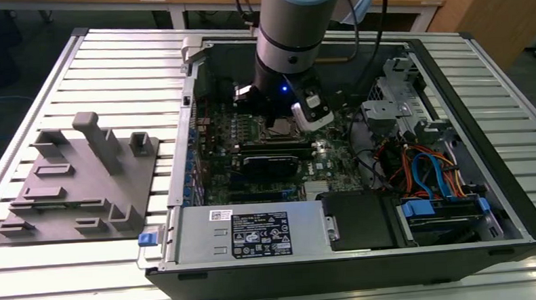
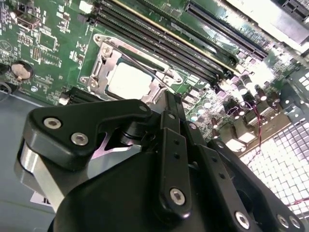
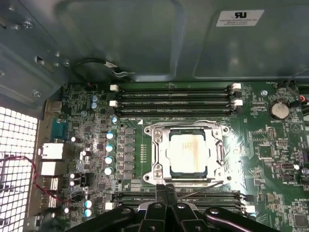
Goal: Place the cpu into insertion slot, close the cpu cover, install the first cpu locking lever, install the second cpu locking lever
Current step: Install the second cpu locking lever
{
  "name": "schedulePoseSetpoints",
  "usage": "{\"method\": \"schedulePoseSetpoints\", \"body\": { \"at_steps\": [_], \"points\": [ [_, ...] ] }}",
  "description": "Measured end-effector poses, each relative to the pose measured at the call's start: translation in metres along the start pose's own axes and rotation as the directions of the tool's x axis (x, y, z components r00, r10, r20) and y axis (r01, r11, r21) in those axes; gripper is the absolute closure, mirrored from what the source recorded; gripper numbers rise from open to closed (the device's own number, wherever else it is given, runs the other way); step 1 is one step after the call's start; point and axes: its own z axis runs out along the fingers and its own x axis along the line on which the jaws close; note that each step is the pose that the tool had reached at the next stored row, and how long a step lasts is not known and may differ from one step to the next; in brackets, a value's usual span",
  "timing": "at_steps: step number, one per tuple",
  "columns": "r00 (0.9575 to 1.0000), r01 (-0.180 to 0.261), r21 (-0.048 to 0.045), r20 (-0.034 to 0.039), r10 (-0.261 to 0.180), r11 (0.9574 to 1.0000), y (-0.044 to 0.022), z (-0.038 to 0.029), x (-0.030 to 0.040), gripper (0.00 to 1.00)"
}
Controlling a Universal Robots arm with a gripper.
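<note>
cpu (image 3: 188, 153) – seated in socket, frame centre, cover (image 3: 158, 153) down around it | claw (image 3: 166, 189) – fingers together, empty, at socket's lower edge | risk – tip slipping off thin lever wire, scraping board

An open computer case (image 1: 487, 201) lay on a slatted metal table (image 1: 120, 61). A grey moulded fixture tray (image 1: 79, 182) sat at centre left of the exterior view, beside the case. The silver power supply (image 1: 244, 236) occupied the lower centre, with blue cables (image 1: 432, 173) at its right. Black memory slots (image 3: 174, 99) ran beside a coin battery (image 3: 279, 110).
</note>
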Motion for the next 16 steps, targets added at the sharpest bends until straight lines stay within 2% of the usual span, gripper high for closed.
{"method": "schedulePoseSetpoints", "body": {
  "at_steps": [7,13,16],
  "points": [
    [0.9999,-0.014,-0.0009,0.0027,0.014,0.9999,-0.0048,0.0015,-0.0012,0.9],
    [0.9997,-0.026,-0.0013,0.0047,0.026,0.9997,-0.0081,0.0111,-0.0017,0.9],
    [0.9996,-0.029,-0.0011,0.0019,0.029,0.9996,-0.0095,0.015,-0.0008,0.9]
  ]
}}
